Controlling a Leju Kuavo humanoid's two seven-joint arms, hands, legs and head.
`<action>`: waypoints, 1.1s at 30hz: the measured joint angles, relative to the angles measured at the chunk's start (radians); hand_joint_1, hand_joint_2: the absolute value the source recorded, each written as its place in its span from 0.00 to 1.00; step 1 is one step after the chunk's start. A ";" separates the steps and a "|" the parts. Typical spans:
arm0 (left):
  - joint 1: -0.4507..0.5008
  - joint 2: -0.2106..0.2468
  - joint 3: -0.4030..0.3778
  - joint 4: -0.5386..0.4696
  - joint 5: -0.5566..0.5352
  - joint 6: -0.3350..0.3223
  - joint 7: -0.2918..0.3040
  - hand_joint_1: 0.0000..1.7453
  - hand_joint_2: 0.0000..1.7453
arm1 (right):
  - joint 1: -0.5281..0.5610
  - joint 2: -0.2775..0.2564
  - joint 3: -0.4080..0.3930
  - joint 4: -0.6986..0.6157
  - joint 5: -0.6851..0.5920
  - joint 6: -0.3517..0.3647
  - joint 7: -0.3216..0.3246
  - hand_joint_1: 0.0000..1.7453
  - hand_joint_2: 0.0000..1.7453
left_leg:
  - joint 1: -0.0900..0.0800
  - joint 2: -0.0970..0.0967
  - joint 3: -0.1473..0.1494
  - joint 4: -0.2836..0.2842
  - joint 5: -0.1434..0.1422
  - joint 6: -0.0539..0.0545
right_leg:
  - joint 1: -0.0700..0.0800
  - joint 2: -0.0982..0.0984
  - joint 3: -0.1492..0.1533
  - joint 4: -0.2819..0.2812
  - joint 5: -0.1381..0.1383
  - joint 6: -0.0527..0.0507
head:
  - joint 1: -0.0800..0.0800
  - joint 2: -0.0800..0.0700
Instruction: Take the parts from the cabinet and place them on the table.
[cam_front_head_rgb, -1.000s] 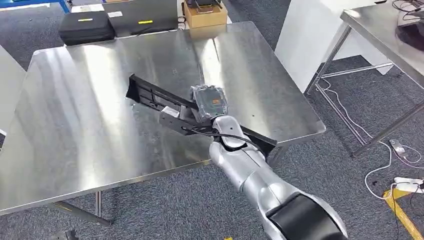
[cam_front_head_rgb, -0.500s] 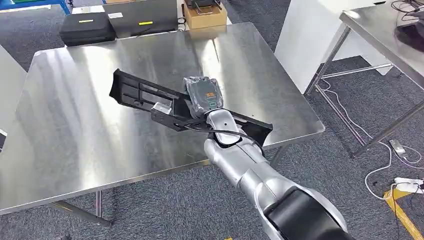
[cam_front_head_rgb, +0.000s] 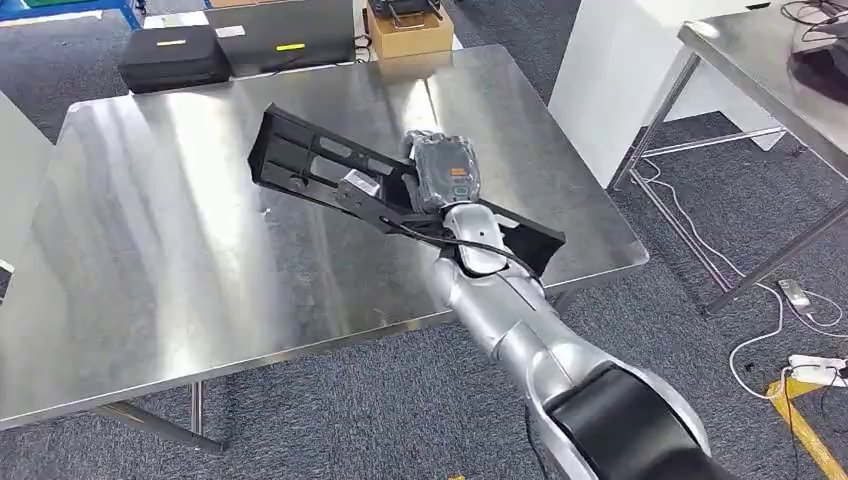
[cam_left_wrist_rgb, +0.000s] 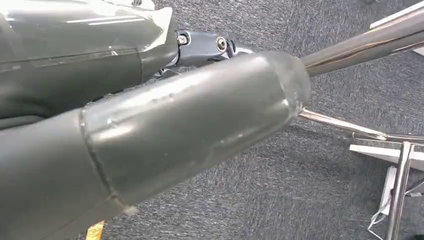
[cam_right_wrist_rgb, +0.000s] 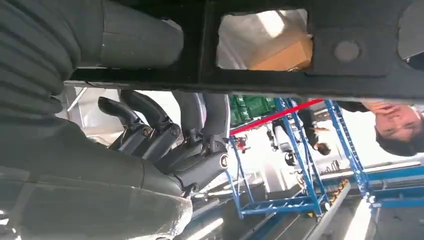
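The big shiny desk (cam_front_head_rgb: 180, 260) stands on grey carpet. Past its far edge sit two black cases (cam_front_head_rgb: 172, 52) and a brown box (cam_front_head_rgb: 410, 30).

A long black part (cam_front_head_rgb: 330, 175) is over the desk, tilted, reaching from near the right edge toward the middle. It has holes in it and a white label.

The right hand (cam_front_head_rgb: 445, 172) holds the part near its middle. From the wrist, the dark fingers (cam_right_wrist_rgb: 145, 112) curl under the part and the thumb presses on its other side.

The left hand (cam_left_wrist_rgb: 165, 125) is seen over the carpet. I cannot tell how its fingers are.
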 joint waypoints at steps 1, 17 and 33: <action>0.000 0.000 0.000 0.000 0.000 0.000 0.000 0.00 0.00 | 0.000 -0.001 -0.006 0.000 -0.013 -0.005 -0.011 1.00 1.00 | 0.000 0.000 0.000 0.000 0.000 0.000 | 0.000 0.000 0.000 0.000 0.000 0.000 | 0.000 0.000; -0.066 0.009 0.019 0.084 -0.104 -0.135 0.000 0.00 0.00 | 0.084 -0.041 -0.436 -0.355 -0.478 0.338 -0.333 1.00 1.00 | -0.007 -0.002 0.000 0.004 -0.001 0.002 | -0.005 -0.001 0.002 -0.001 0.001 0.002 | 0.000 0.000; -0.140 0.021 -0.035 0.204 -0.132 -0.141 0.000 0.00 0.00 | 0.170 -0.131 -0.526 -0.443 -0.493 0.335 -0.334 1.00 1.00 | 0.001 -0.039 0.013 -0.002 0.006 0.026 | -0.015 0.004 -0.075 0.170 -0.059 0.029 | 0.006 0.000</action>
